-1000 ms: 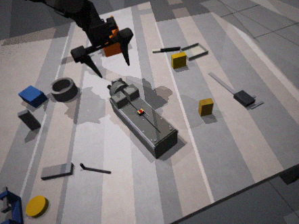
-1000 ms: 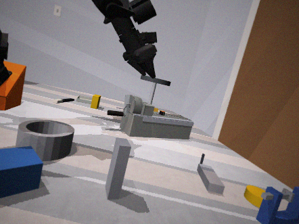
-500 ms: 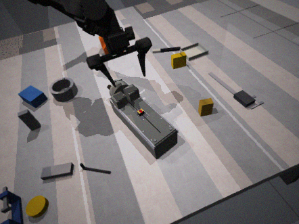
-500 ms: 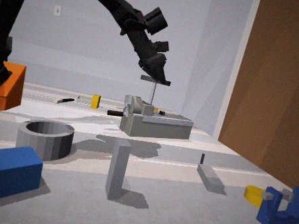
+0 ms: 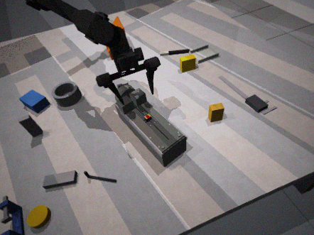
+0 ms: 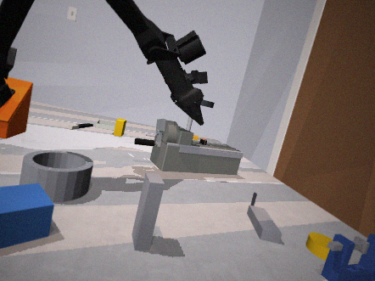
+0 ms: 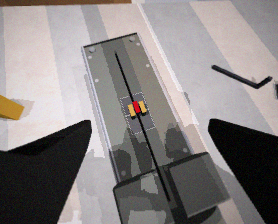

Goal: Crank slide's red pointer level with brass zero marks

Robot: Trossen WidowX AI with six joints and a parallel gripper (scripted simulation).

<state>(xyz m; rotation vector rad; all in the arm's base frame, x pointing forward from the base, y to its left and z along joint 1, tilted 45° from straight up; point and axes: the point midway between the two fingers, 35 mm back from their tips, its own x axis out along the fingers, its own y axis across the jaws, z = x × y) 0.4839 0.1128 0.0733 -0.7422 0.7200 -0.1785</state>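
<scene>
The grey machine (image 5: 140,128) (image 6: 204,160) (image 7: 102,115) stands on the table. Its red pointer (image 5: 148,117) (image 7: 136,106) lies between the two brass marks in the wrist view, left mark (image 7: 131,110) and right mark (image 7: 143,106). It looks level with them or very nearly; a slight offset cannot be ruled out. The crank's black handle (image 6: 144,142) sticks out from the housing end in the exterior view; it is out of the wrist view. My gripper (image 5: 138,98) (image 6: 203,124) (image 7: 150,124) is open and empty, above the machine's top near the housing, away from the handle.
Around the machine are a grey ring (image 5: 67,100) (image 6: 78,180), a blue block (image 5: 34,101) (image 6: 25,214), an upright grey slab (image 6: 146,214), two yellow blocks, front (image 5: 216,112) and back (image 5: 187,63), and a black bent rod (image 5: 103,179) (image 7: 235,76). An orange block (image 6: 14,108) stands by the arm's base.
</scene>
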